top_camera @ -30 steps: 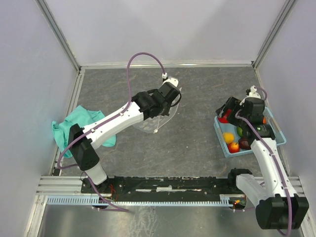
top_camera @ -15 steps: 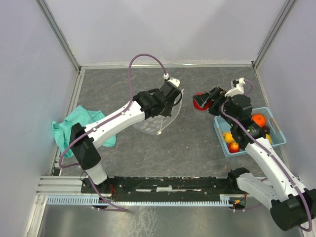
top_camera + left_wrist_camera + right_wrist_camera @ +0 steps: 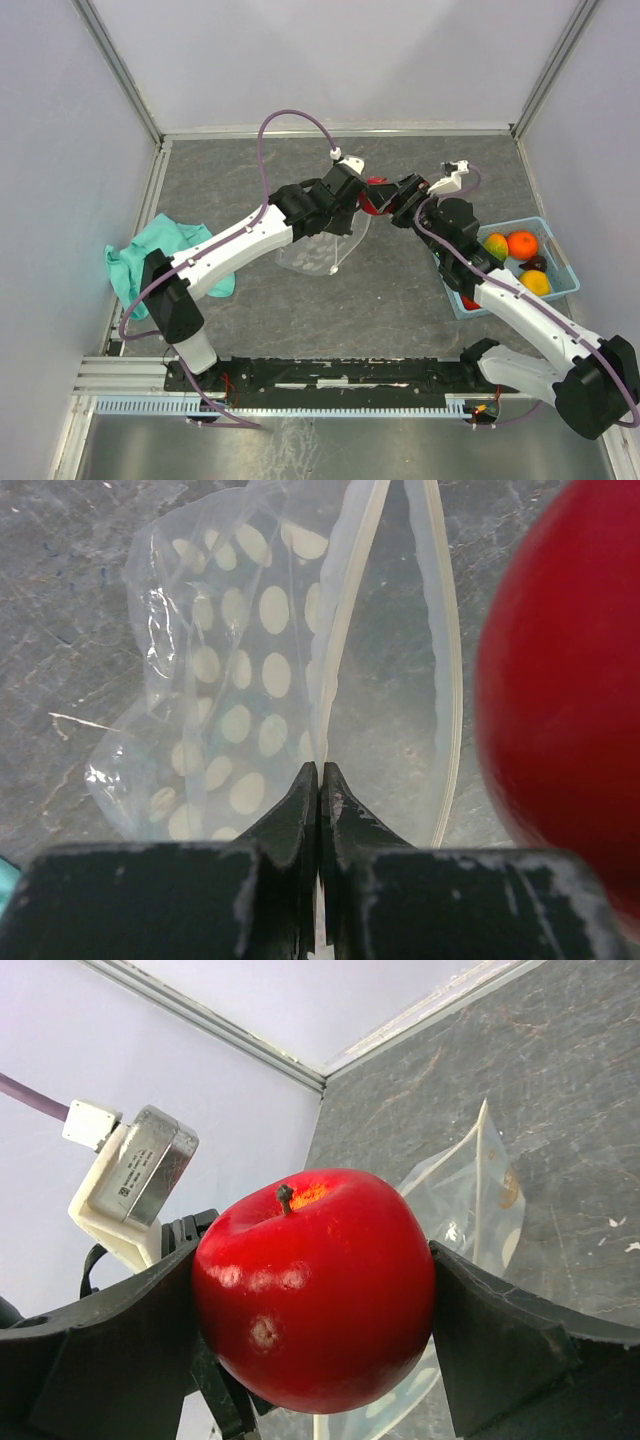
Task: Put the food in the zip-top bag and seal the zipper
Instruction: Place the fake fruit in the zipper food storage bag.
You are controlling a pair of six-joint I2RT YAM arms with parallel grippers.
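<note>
Red plastic fills my right pincer: the jaws stand wide and clamp the apple by its 2 sides, stem up. My left pincer is pinched fully shut on 1 lip of the zip-top bag, right on the zipper, and lifts that lip so the mouth gapes. The bag's lower part rests on the bench. From above, the apple hangs just beside the left pincer's fingers, at the open mouth and not yet inside.

I judge the step in hand to be feeding this apple into the bag. To do it well, I would hold the left pincer steady and high, so the gap between the 2 lips stays as wide as the film allows. The apple should go in through the middle of that gap, clear of the strip, because a nudge on the free lip could fold the mouth shut. I would carry it well past the zipper before letting go, or it may roll back out. Then I would ease the jaws apart only as far as needed and back out along the line I came in, so the fingers do not drag the film. The rest of the food waits in the blue basket, well apart on my right.
</note>
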